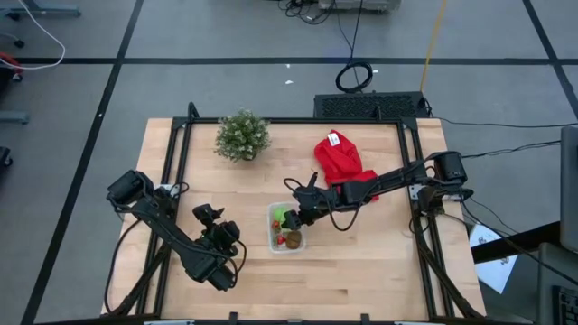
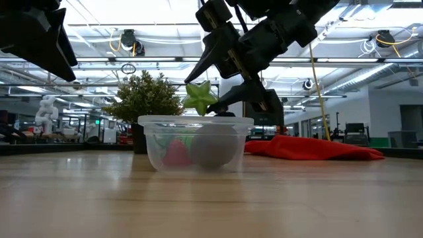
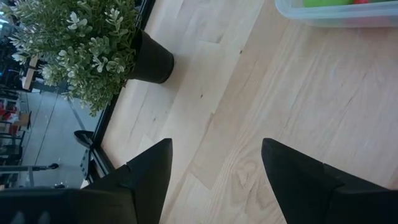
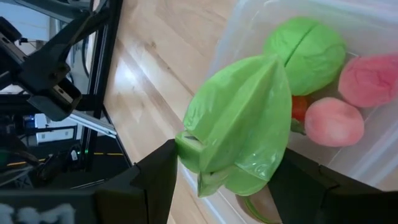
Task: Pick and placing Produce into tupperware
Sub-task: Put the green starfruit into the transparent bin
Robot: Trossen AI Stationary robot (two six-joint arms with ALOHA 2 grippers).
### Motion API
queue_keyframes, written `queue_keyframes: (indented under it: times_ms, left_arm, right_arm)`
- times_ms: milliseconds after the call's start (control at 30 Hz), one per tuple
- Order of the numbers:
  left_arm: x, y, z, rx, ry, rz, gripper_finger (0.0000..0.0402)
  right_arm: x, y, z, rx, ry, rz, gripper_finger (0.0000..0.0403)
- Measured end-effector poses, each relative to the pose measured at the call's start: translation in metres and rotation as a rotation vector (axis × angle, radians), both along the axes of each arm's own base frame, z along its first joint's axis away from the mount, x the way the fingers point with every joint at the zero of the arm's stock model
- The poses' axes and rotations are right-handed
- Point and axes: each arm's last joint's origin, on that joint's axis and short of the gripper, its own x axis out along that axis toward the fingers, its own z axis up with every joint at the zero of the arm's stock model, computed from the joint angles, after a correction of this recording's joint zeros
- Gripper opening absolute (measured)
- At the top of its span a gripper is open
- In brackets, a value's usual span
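Observation:
The clear tub point(image 1: 275, 236) point(image 2: 153, 142) stands near the table's middle. It holds a round green piece point(image 4: 308, 53), two pink pieces point(image 4: 333, 121), a red strawberry point(image 2: 175, 152) and a brown oval point(image 2: 213, 149). My right gripper point(image 1: 291, 217) point(image 2: 205, 99) point(image 4: 230, 168) hangs over the tub, shut on a green star-shaped fruit point(image 2: 199, 98) point(image 4: 242, 118). My left gripper point(image 1: 209, 217) point(image 3: 214, 168) is open above bare wood to the tub's left and touches nothing. My right gripper pinches the green star-shaped fruit between its two fingers, which sit on the fruit's lower ridges point(image 4: 205, 171). The fingers point(image 2: 248, 92) slant down from the table's right. The fruit is lifted clear, just above the tub's rim point(image 2: 195, 120).
A bushy potted plant point(image 1: 242, 135) point(image 3: 81, 43) stands near the far edge. A red cloth point(image 1: 339, 161) point(image 2: 310, 147) lies beyond the tub, under the right arm. Black frame rails point(image 1: 176, 153) run along the table's sides. Bare wood lies in front of the tub.

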Motion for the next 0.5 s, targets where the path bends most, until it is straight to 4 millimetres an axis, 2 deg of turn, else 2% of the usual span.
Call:
queue_keyframes:
  times_ms: [500]
  left_arm:
    - [0.0000, 0.0000, 0.0000, 0.001, 0.001, -0.001, 0.0253]
  right_arm:
    - [0.0025, -0.0056, 0.0024, 0.010, -0.031, -0.018, 0.0210]
